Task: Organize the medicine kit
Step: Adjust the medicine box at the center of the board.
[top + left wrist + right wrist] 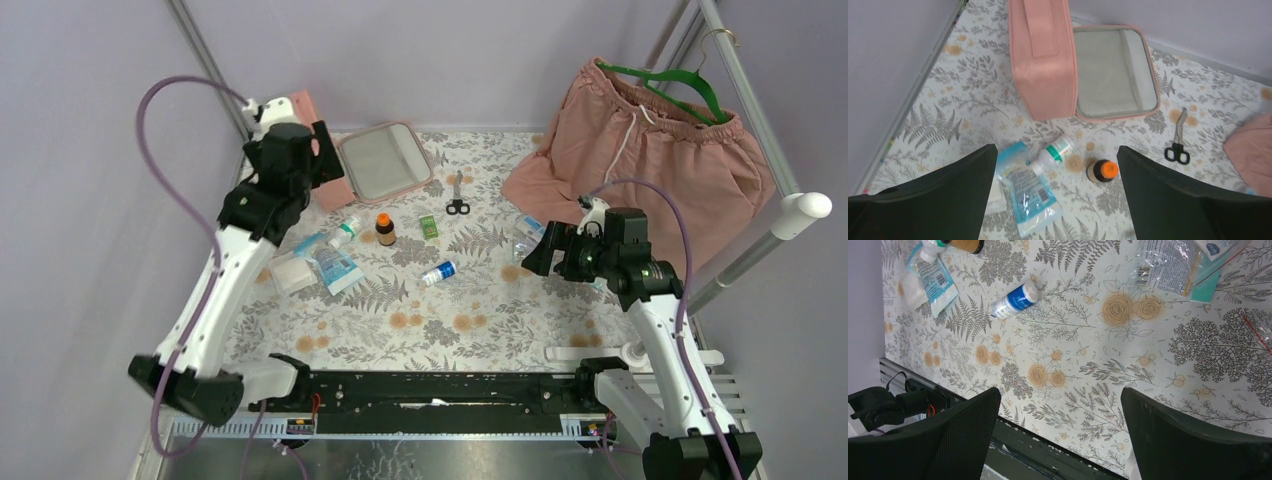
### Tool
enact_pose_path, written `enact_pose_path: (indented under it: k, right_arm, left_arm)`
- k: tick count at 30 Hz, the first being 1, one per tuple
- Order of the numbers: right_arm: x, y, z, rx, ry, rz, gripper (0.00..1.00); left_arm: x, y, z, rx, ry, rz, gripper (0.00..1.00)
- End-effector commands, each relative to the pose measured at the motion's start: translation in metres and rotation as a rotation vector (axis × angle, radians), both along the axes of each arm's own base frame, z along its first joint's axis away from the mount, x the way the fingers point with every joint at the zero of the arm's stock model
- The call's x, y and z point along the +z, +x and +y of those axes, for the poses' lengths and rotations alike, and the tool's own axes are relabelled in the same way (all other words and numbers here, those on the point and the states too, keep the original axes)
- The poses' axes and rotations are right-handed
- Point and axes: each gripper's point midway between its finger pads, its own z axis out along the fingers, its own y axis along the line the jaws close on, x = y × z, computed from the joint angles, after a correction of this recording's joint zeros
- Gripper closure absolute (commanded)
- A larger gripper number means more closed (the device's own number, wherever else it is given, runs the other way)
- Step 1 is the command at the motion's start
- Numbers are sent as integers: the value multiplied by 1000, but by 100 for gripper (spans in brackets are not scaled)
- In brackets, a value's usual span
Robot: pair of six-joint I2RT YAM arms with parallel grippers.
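The pink medicine kit [385, 160] lies open at the back left of the table, its grey lining facing up [1113, 70]. My left gripper [322, 158] hovers open just left of it, above a white bottle with a green label [1055, 152], a brown bottle with an orange cap [1102, 170] and a blue sachet [1028, 187]. My right gripper [535, 255] is open at the right, over bare cloth [1060, 392]. Nothing is between either pair of fingers. A white and blue bottle [1014, 300] lies mid-table.
Black scissors [457, 195] and a small green box [429, 228] lie right of the kit. A white pad [292, 272] sits at the left and clear packets [525, 235] at the right. Pink shorts on a green hanger [650, 150] hang back right.
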Motion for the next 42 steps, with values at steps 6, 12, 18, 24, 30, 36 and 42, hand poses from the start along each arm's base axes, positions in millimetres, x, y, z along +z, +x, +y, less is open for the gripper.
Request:
enact_pose_path:
  k: [6,12,18,24,30,36,42]
  right_arm:
    - [12,-1,-2,-6,-8,-102,0]
    - [12,0,-4,-11,-18,-97,0]
    - [10,0,-5,-19,-22,-99,0]
    - [10,0,-6,-24,-27,-102,0]
    - [10,0,-6,-24,-25,-105,0]
    - [9,-1,-5,-22,-19,-104,0]
    - [9,0,-5,-24,-19,-103,0]
  left_arm:
    - [7,68,2,59,195,48,1]
    - [-10,109,9,120,317,106,1]
    - [-48,139,21,181,433,209,1]
    - [-73,153,30,220,520,276,1]
    - [-82,156,44,272,579,291,1]
    - [-94,157,66,327,592,322,1]
    - [-106,154,86,340,543,345,9]
